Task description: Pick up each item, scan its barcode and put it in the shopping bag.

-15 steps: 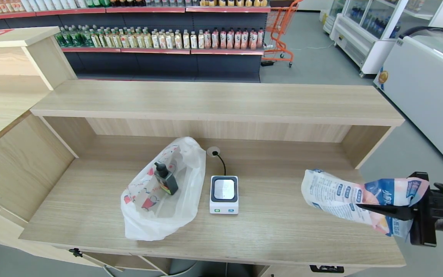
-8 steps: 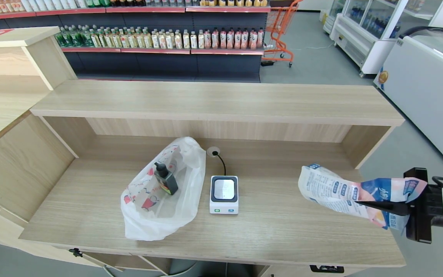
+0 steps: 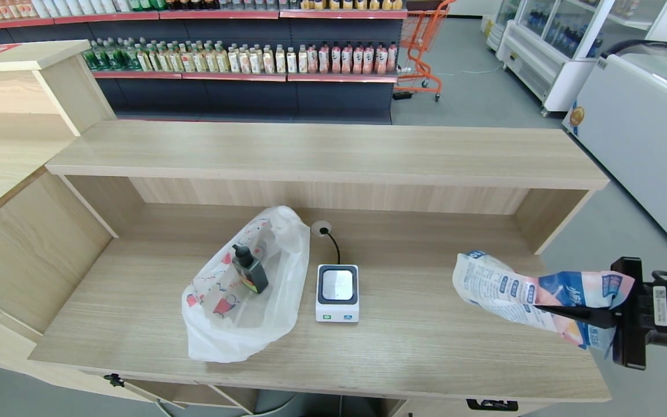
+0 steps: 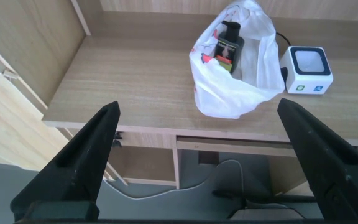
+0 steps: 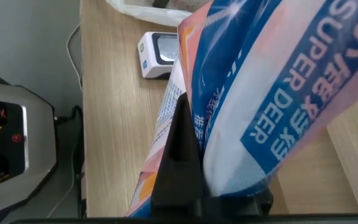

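The snack packet (image 3: pixel 501 286) has edged slightly toward 9 o'clock, clamped in the right hand (image 3: pixel 565 308) over the tabletop's (image 3: pixel 426 353) 4 o'clock edge; carry it to the scanner (image 3: pixel 337 292), barcode facing the glass, while the left hand (image 4: pixel 199 111) gapes wide.

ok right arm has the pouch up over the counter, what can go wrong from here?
1. The right gripper pinches the pouch at one end only. The long free end may flop, so the barcode could miss the scanner window.
2. The shopping bag lies slack with a bottle in it, and nothing holds its mouth. The pouch may shove it instead of going in.
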### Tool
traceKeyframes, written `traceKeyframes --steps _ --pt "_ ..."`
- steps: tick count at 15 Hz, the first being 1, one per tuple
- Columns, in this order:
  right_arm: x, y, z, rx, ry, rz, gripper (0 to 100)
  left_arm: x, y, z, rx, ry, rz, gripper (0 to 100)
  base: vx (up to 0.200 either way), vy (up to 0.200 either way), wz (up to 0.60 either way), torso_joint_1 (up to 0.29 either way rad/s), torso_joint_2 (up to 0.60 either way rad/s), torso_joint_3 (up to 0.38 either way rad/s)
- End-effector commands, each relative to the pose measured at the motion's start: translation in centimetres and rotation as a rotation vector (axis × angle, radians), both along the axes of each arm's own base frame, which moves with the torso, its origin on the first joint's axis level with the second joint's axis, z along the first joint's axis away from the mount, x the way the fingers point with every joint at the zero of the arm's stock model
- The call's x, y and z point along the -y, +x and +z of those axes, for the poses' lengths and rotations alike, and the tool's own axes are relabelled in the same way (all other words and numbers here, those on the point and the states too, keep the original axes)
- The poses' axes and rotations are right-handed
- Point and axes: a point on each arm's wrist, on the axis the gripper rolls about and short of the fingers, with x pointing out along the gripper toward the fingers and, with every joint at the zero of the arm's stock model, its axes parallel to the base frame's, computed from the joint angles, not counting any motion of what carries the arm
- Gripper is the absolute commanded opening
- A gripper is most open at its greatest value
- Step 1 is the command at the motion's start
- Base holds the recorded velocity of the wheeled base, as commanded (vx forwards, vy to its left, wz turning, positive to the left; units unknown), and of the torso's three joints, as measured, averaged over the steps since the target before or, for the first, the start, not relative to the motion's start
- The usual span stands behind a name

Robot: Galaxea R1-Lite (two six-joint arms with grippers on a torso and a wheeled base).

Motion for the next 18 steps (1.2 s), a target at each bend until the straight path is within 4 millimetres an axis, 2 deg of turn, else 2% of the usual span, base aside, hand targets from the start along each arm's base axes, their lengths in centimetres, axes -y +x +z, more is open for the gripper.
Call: traceKeyframes --steps 1,7,12,16,18 --pt "0.0 -0.1 0.1 0.002 0.001 0.000 0 0.0 0.0 0.0 0.000 -0.002 0.000 100 0.000 0.200 0.00 0.002 0.00 -0.002" --pt "0.1 0.7 0.2 -0.042 0.012 -0.006 0 0.0 0.0 0.0 0.000 0.001 0.001 100 0.000 0.200 0.00 0.001 0.00 0.001" --pt "0.2 2.4 -1.4 -0.105 0.011 -0.009 0 0.0 0.0 0.0 0.000 0.001 0.000 100 0.000 0.200 0.00 0.001 0.00 0.000" --pt "0.4 5.5 -2.2 -0.091 -0.016 0.008 0 0.0 0.0 0.0 0.000 0.001 0.000 100 0.000 0.000 0.00 0.000 0.00 0.000" --pt "0.4 6.1 -2.8 -0.093 -0.026 0.016 0 0.0 0.0 0.0 0.000 0.001 0.000 100 0.000 0.000 0.00 0.000 0.00 0.000"
